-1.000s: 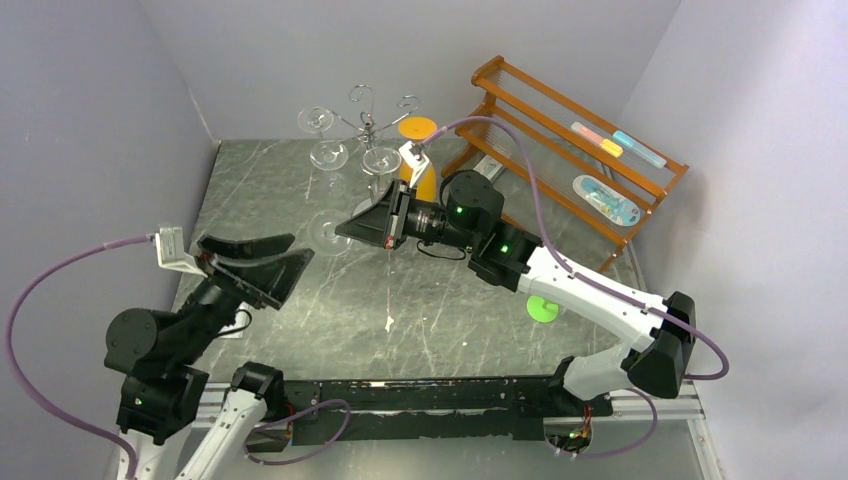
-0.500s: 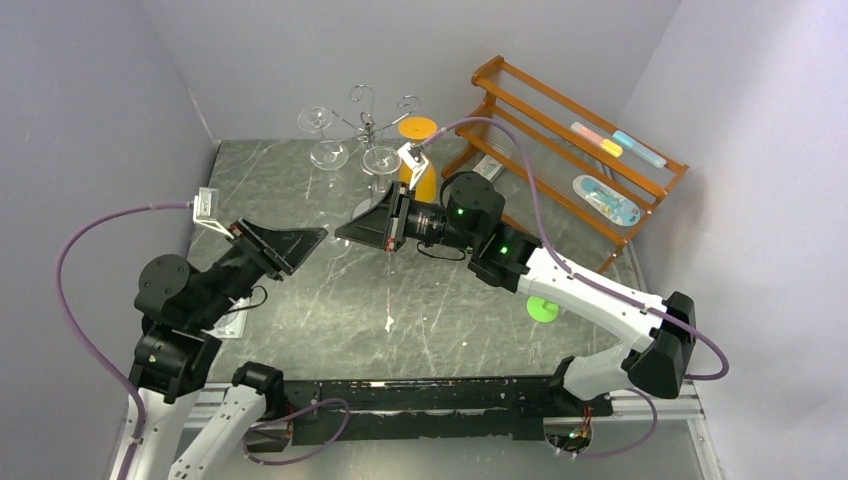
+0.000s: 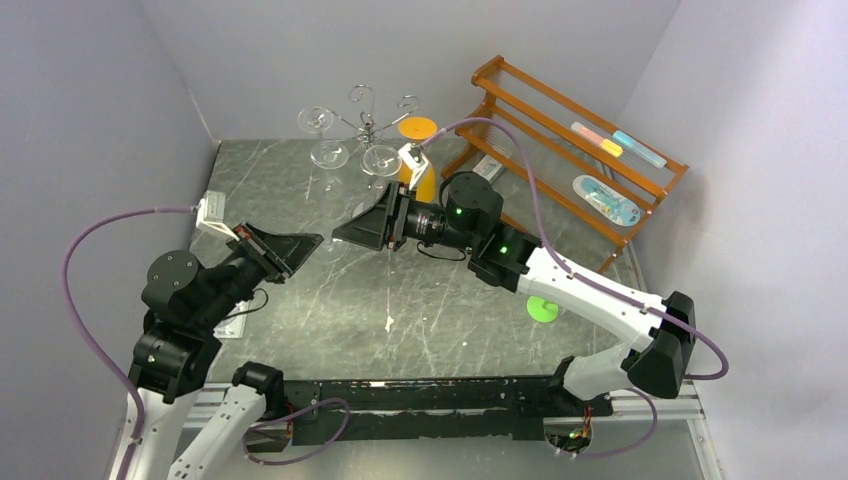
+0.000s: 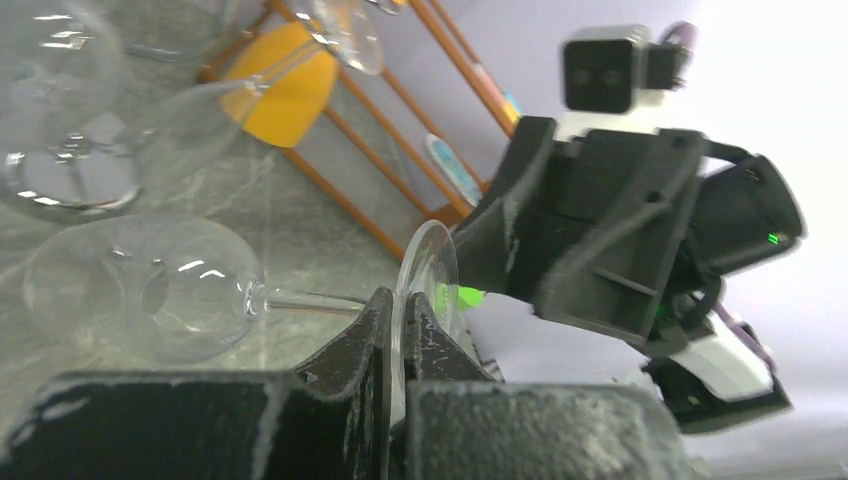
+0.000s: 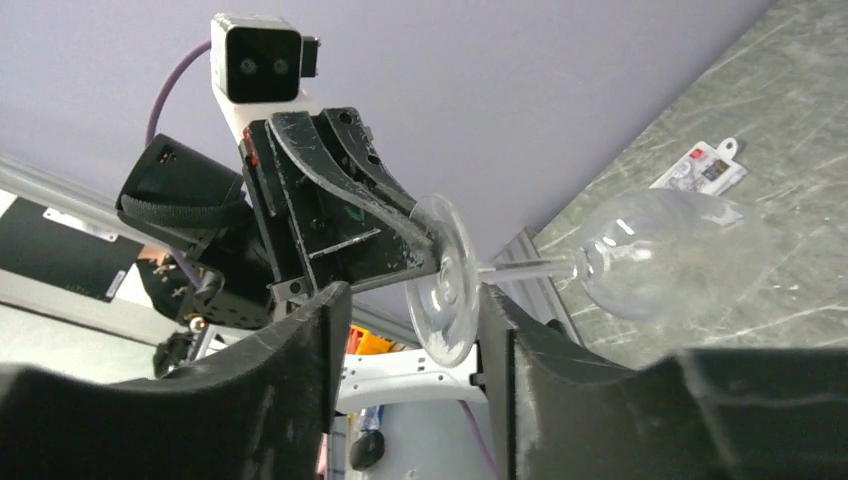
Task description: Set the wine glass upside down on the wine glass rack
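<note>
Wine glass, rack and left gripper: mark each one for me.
wine glass (image 5: pixel 650 250): right wrist view, on the bowl.
rack (image 3: pixel 367 125): top external view, at the top of its central pole.
left gripper (image 3: pixel 312 243): top external view, midway between its fingertips.

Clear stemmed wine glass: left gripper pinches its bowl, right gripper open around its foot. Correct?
No. The left gripper pinches the clear stemmed wine glass by its round foot, not the bowl; the left wrist view shows it. Rest stands.

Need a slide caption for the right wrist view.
Left gripper holds the wine glass sideways by its foot, facing the open right gripper.
</note>
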`<state>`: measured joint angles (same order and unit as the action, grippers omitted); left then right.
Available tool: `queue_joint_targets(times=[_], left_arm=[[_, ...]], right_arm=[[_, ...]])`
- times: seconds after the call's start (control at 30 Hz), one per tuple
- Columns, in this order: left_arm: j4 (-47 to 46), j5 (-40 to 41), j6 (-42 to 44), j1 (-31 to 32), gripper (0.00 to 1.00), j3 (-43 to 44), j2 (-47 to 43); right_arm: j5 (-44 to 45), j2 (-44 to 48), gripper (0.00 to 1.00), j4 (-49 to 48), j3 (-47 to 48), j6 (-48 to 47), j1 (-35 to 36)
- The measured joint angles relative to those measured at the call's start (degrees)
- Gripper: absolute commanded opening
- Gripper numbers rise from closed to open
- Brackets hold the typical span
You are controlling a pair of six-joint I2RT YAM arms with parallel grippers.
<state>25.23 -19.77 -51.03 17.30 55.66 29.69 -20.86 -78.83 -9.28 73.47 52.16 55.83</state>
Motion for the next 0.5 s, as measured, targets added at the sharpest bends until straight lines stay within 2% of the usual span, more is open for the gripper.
queue_joint_targets(times=[0.07,0.13,0.3,0.5], left_arm=[[2.5,3.1,0.8,0.0,0.05,0.5,-0.3],[5.4,7.8,1.7,0.0,0.05,1.2,-0.7],[10.5,17.5,3.6,0.0,0.05,3.7,-0.2],[10.6,26.8,5.6,0.0,0.05,7.7,5.2]], right_arm=[[1.0,0.1,0.71,0.4,0.0,-0.3,0.0],[2.5,0.8,0.77,0.7,-0.4,-0.7,0.0],[7.7,6.7,0.79,1.5,-3.7,-2.4,0.0],[13.7,12.6,0.78,3.2,-5.0,-4.7,-0.1]])
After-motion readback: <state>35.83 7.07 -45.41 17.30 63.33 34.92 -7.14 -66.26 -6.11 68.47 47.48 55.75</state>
